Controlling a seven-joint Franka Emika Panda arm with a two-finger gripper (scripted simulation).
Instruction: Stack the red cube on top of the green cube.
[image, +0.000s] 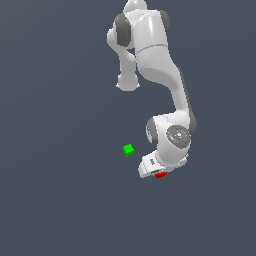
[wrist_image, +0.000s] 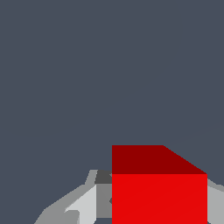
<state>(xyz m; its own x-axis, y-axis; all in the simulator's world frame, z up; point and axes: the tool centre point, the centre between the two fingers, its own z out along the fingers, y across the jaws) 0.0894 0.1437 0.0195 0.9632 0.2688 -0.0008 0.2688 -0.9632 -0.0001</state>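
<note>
Down at the end of the white arm, the white robot claw (image: 156, 172) sits low over the flat slate-grey floor (image: 60, 200), and from the exterior view only a sliver of the tiny bright red plain cube (image: 160, 174) peeks out beneath it. The wrist view tells more: the red cube (wrist_image: 159, 192) fills the space between the grey fingers (wrist_image: 83, 205), one finger pressed against one side face and a strip of the other showing at the opposite face — so the claw looks closed on the red cube. Whether the cube rests on the floor or hangs just above it, I cannot tell. Just off toward the exterior view's left and a little higher in that picture lies the tiny bright green plain cube (image: 128, 150), the same size as the red one, sitting by itself on the floor, near the claw but clearly apart from it. Above the claw the rounded white wrist joint (image: 172, 140) bulges, and the arm's white links (image: 155, 55) climb away toward the top edge of the exterior view.
</note>
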